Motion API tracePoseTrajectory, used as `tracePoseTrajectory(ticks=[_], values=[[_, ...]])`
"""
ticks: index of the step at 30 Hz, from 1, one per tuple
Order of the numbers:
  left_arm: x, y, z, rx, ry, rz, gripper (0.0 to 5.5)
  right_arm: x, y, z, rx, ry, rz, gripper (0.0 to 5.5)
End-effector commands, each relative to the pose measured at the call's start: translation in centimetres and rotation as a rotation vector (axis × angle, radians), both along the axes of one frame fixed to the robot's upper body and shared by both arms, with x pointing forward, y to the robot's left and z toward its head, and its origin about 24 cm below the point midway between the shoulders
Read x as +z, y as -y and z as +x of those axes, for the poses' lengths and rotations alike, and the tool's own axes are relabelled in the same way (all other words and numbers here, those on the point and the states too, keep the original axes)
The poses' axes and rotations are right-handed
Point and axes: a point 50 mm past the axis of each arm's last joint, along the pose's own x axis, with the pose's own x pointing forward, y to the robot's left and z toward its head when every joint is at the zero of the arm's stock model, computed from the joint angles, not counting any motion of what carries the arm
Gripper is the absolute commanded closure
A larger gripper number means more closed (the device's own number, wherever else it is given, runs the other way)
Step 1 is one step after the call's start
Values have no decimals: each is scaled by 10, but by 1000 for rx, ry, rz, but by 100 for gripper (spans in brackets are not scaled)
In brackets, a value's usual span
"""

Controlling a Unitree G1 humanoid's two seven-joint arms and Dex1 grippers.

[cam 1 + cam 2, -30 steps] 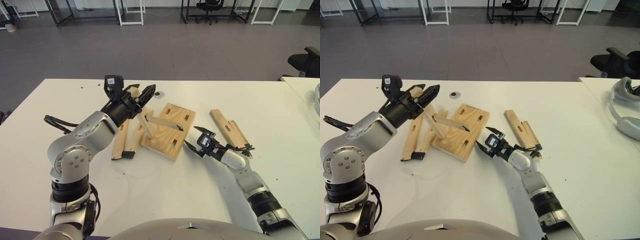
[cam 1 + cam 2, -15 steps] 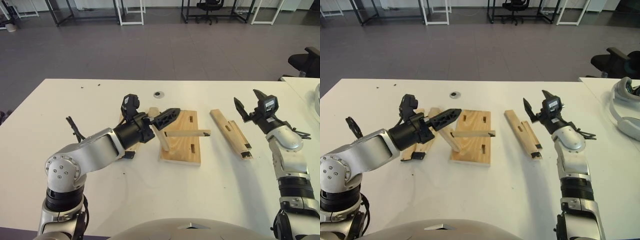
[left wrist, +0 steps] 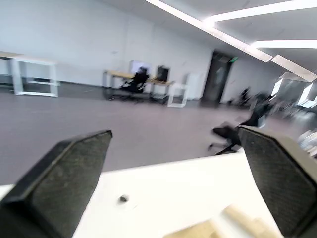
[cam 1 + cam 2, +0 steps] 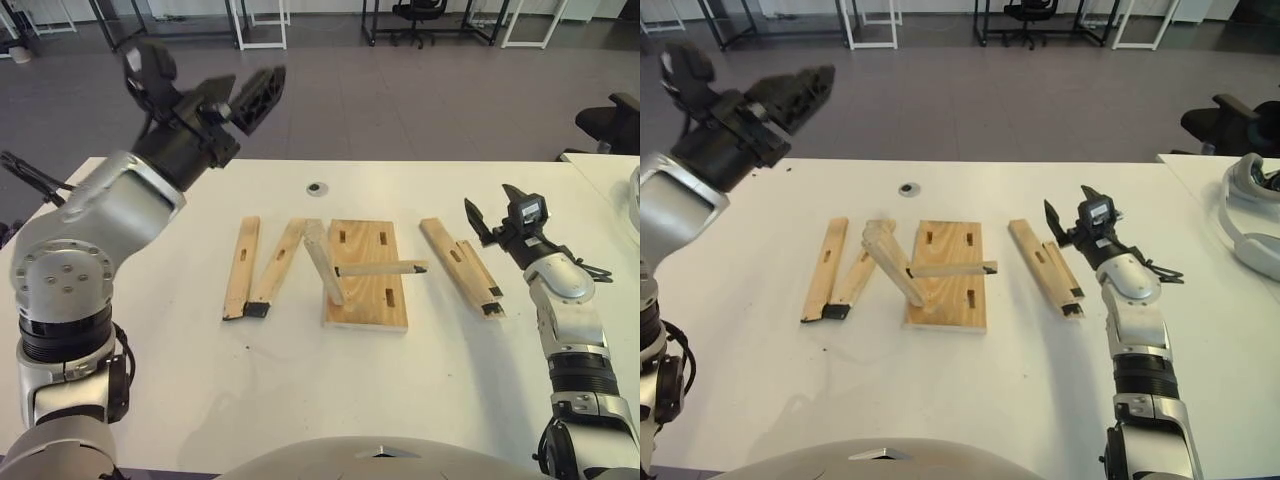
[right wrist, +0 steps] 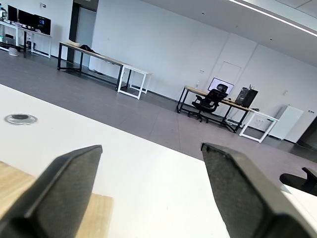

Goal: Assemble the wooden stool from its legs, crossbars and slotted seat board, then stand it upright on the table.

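Note:
The slotted seat board (image 4: 366,302) lies flat mid-table. A leg (image 4: 322,262) leans up from its left side, joined to a crossbar (image 4: 380,269) that runs right above the board. Two more legs (image 4: 241,266) (image 4: 277,264) lie flat to the left. Another leg-and-crossbar pair (image 4: 462,264) lies to the right. My left gripper (image 4: 240,96) is raised high over the table's far left, open and empty. My right gripper (image 4: 494,213) hovers open and empty well above the table on the right.
A small round cable port (image 4: 318,187) is set in the white table (image 4: 300,380) behind the parts. A white VR headset lies on the neighbouring table at right. Desks and office chairs stand in the room beyond.
My left arm has swung up and away from the leaning leg, to high over the far left. The board assembly has been turned square. My right gripper has moved up and away from the board.

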Motion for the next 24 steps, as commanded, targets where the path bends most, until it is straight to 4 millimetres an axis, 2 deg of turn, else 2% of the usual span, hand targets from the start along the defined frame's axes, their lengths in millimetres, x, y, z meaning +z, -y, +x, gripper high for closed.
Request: tracePoseTrajectory(ticks=[1, 5, 8, 17, 20, 23, 24], values=[[-110, 8, 8, -25, -296, 327, 82, -1, 8, 9, -47, -32, -28, 180], [-169, 4, -1, -38, -495, 387, 82, -13, 5, 9, -48, -69, -35, 180], [-188, 8, -8, -68, -546, 448, 82, -21, 0, 9, -36, -90, -37, 180], [-202, -4, -9, -29, -590, 522, 248, -30, -3, 8, -33, -106, -38, 180], [-201, -2, -8, -11, -581, 461, 295, -29, -4, 9, -19, -111, 9, 180], [-184, 4, 0, 12, -489, 357, 336, -18, -7, 14, 25, -117, 191, 180], [-161, 11, 8, -13, -386, 269, 341, -4, -11, 20, 71, -109, 301, 180]])
